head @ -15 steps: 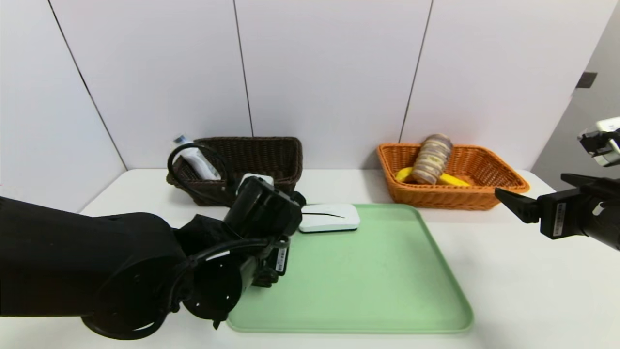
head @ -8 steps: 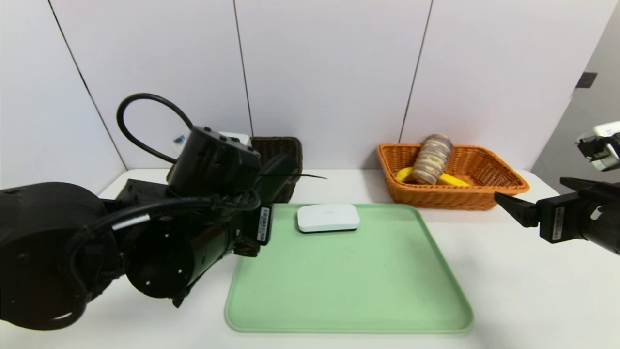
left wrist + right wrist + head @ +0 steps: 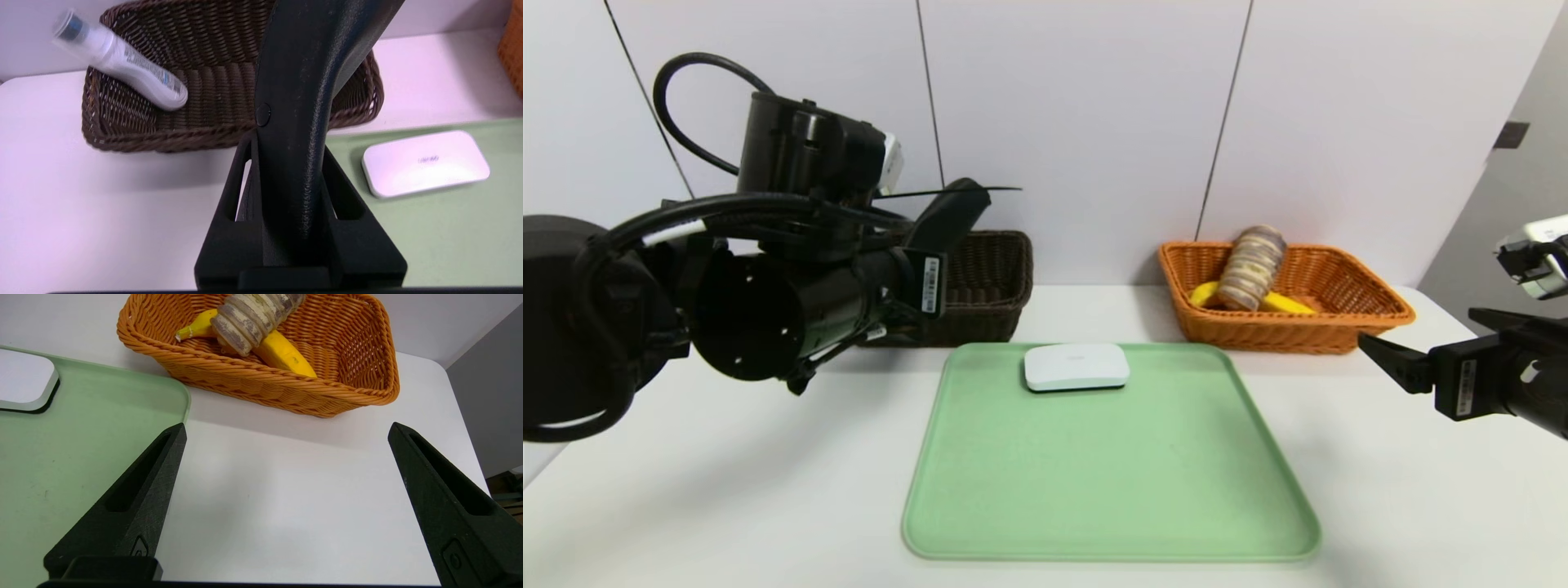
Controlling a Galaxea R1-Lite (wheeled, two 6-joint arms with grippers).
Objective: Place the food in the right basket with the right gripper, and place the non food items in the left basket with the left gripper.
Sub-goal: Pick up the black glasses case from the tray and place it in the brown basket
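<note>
Left gripper [image 3: 907,267], jaws pinching a flat black folded pouch [image 3: 947,193] above the dark brown wicker basket [image 3: 988,282]; next: carry over the basket, release; white flat device [image 3: 1076,367] waits on tray.

Head camera: mounted high, facing forward and down across the white bench [image 3: 727,490], taking in the green tray [image 3: 1111,482] and both baskets against the wall. Left wrist camera: close behind its own closed jaws, looking down into the dark brown basket [image 3: 122,139]. Right wrist camera: low and near the bench, facing the orange basket [image 3: 286,392]. All three views share the white device [image 3: 1076,367] on the tray.
</note>
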